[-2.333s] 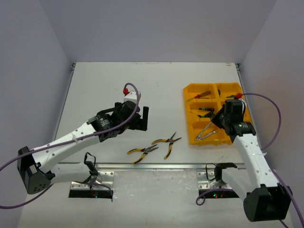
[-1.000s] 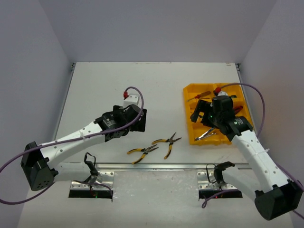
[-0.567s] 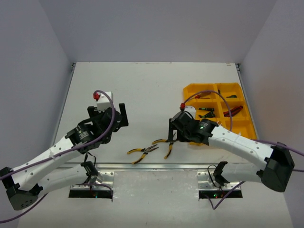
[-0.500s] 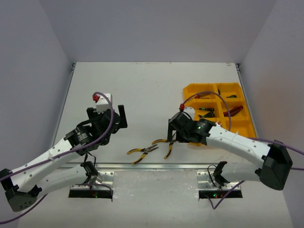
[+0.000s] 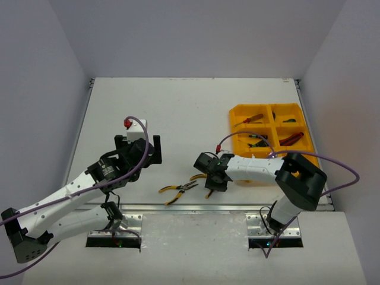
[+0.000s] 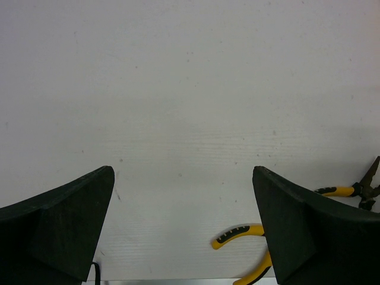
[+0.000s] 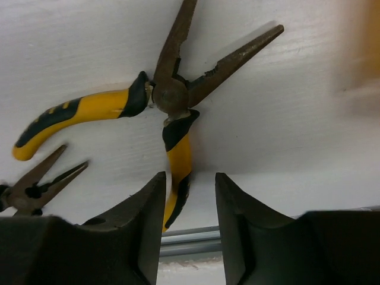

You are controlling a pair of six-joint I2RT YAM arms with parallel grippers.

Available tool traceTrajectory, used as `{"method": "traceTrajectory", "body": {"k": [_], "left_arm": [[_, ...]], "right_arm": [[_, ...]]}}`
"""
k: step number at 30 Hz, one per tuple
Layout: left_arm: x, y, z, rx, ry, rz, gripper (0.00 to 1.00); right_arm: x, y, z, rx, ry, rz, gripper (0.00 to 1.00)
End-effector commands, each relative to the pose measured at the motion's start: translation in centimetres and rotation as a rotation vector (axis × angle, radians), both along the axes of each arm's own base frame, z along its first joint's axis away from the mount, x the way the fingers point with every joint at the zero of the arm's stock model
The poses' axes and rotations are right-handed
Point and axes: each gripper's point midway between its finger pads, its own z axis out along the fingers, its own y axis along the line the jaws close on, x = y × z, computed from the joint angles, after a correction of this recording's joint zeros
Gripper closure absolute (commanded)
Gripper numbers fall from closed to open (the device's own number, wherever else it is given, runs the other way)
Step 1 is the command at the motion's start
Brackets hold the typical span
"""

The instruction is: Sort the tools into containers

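Yellow-handled pliers (image 7: 169, 98) lie on the white table with their metal jaws spread. My right gripper (image 7: 190, 178) is open and low over them, and one handle (image 7: 178, 166) runs between its fingers, close to the left finger with a gap to the right one. In the top view this gripper (image 5: 212, 179) sits left of the yellow tray (image 5: 237, 113). A second pair of yellow-handled pliers (image 5: 178, 190) lies to its left and also shows in the right wrist view (image 7: 35, 185). My left gripper (image 5: 140, 155) is open and empty above bare table (image 6: 184, 172).
The tray holds a red-handled screwdriver (image 5: 252, 118), a green-handled tool (image 5: 290, 120), red-handled cutters (image 5: 291, 139) and small screwdrivers (image 5: 256, 141). A metal rail (image 5: 196, 207) runs along the table's near edge, just in front of the pliers. Grey walls enclose the table.
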Motion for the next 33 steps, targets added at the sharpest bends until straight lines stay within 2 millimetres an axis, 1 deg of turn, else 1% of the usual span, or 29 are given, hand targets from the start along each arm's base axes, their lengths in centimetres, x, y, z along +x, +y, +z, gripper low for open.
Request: {"method": "traceTrajectory", "body": {"k": [1, 2, 4, 5, 7, 11, 14, 18, 21, 22, 23, 24, 25, 26, 27, 28, 29, 32, 33], "left_arm": [[0.3, -0.5, 1.7, -0.057, -0.052, -0.021, 0.0], [0.3, -0.5, 1.7, -0.059, -0.054, -0.024, 0.0], [0.2, -0.5, 1.8, -0.064, -0.057, -0.028, 0.0], [0.2, -0.5, 1.9, -0.066, -0.058, -0.03, 0.0], [0.2, -0.6, 1.9, -0.067, -0.058, -0.034, 0.0], [0.2, -0.7, 1.6, -0.061, -0.051, -0.04, 0.0], [0.2, -0.7, 1.6, -0.061, -0.05, -0.043, 0.0], [0.2, -0.7, 1.7, -0.062, -0.053, -0.04, 0.0], [0.2, -0.6, 1.8, -0.064, -0.056, -0.036, 0.0], [0.2, -0.6, 1.8, -0.063, -0.057, -0.035, 0.0], [0.2, -0.5, 1.8, -0.063, -0.057, -0.035, 0.0], [0.2, -0.5, 1.8, -0.063, -0.057, -0.034, 0.0], [0.2, -0.5, 1.8, -0.063, -0.057, -0.032, 0.0], [0.2, -0.5, 1.8, -0.063, -0.058, -0.031, 0.0], [0.2, -0.5, 1.9, -0.064, -0.059, -0.032, 0.0], [0.2, -0.5, 1.9, -0.066, -0.06, -0.033, 0.0], [0.2, -0.5, 2.0, -0.067, -0.061, -0.033, 0.0], [0.1, -0.6, 2.0, -0.072, -0.062, -0.04, 0.0], [0.1, -0.6, 2.0, -0.072, -0.062, -0.04, 0.0]], "right_arm": [[-0.4, 0.5, -1.5, 0.004, 0.034, -0.094, 0.69], [-0.5, 0.4, -1.7, -0.001, 0.039, -0.111, 0.74], [-0.7, 0.1, -1.8, -0.023, 0.046, -0.141, 0.92], [-0.7, 0.0, -1.7, -0.029, 0.043, -0.155, 0.97], [-0.6, -0.4, -1.4, -0.033, 0.03, -0.193, 1.0], [-0.1, -0.2, -0.8, 0.002, -0.007, -0.244, 1.0], [0.7, 0.2, 0.4, 0.03, -0.047, -0.246, 1.0], [2.6, 1.2, 3.8, 0.097, -0.147, -0.211, 1.0], [4.1, 1.9, 7.1, 0.156, -0.225, -0.171, 1.0], [4.4, 2.0, 8.3, 0.181, -0.248, -0.166, 1.0], [4.7, 1.9, 9.0, 0.193, -0.262, -0.163, 1.0], [5.1, 1.5, 9.9, 0.207, -0.283, -0.171, 1.0], [5.6, 0.7, 11.3, 0.228, -0.315, -0.188, 1.0], [5.9, 0.0, 11.9, 0.231, -0.332, -0.202, 1.0], [6.4, -1.2, 12.6, 0.236, -0.348, -0.228, 1.0], [6.9, -3.0, 13.3, 0.245, -0.364, -0.274, 1.0], [6.8, -3.8, 13.0, 0.227, -0.358, -0.27, 1.0], [8.7, -10.8, 15.0, 0.244, -0.415, -0.424, 1.0], [9.1, -12.6, 15.1, 0.225, -0.423, -0.467, 1.0]]}}
